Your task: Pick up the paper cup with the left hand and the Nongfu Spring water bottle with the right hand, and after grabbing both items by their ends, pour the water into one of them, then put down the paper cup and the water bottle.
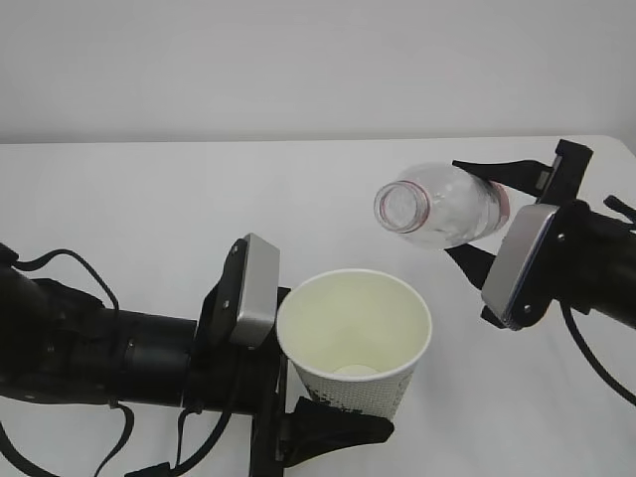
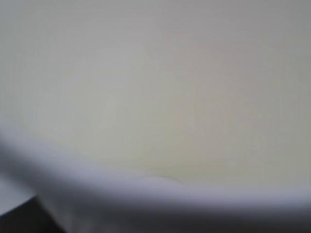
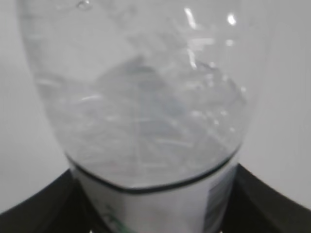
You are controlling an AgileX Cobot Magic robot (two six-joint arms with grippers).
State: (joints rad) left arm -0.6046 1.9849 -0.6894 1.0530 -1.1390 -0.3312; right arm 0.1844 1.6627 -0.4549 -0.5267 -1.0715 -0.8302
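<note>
Both hands clenched: left hand [image 1: 298,422] on paper cup [image 1: 355,343], right hand [image 1: 497,243] on Nongfu Spring water bottle [image 1: 442,206]; mouth seemingly beside rim, shift over cup, tip slowly.

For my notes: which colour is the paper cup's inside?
Pale cream inside the white paper cup; exterior view shows it best.

Bright, even, diffuse light; soft shadows; left wrist view fully blurred; glints on bottle [image 3: 146,97].
</note>
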